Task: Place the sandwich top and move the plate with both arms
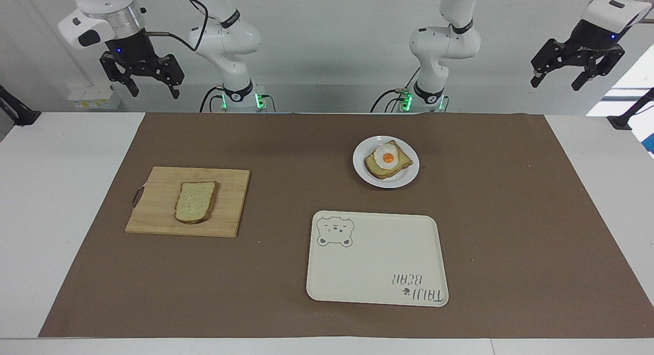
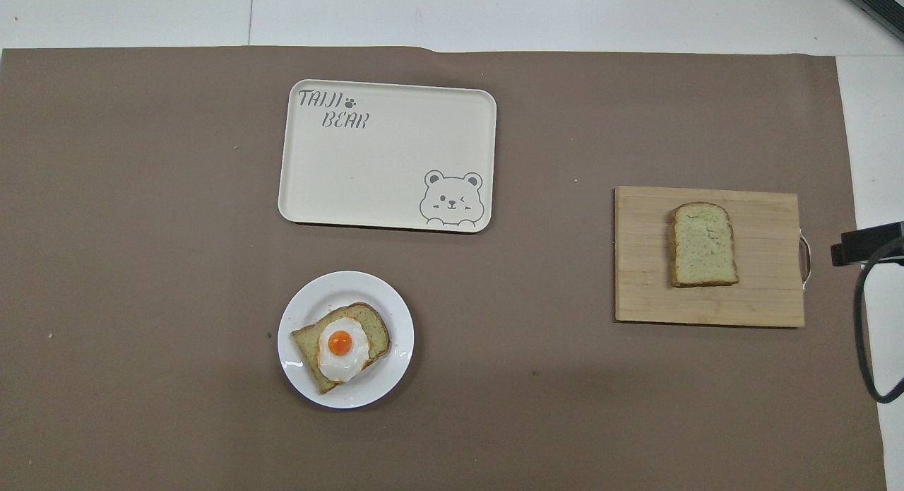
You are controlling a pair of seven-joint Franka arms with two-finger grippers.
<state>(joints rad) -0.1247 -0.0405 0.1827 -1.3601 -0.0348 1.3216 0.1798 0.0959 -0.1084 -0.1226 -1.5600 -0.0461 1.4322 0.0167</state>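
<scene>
The sandwich top [image 1: 195, 201], a plain pale bread slice with a brown crust, lies flat on a wooden cutting board [image 1: 153, 212] toward the right arm's end of the table; it also shows in the overhead view [image 2: 702, 244]. The small white plate [image 1: 403, 179] holds a toasted slice with a fried egg [image 1: 387, 158] and sits near the robots; it shows in the overhead view [image 2: 395, 321] too. My right gripper [image 1: 148, 84] hangs open and empty, high above the table's edge. My left gripper [image 1: 559, 74] hangs open and empty, high past the left arm's end of the table. Both arms wait.
A cream rectangular tray with a bear print [image 1: 378, 258] lies farther from the robots than the plate; it shows in the overhead view [image 2: 388, 152]. A brown mat [image 1: 511, 217] covers the table. The cutting board [image 2: 763, 293] has a metal handle at its outer end.
</scene>
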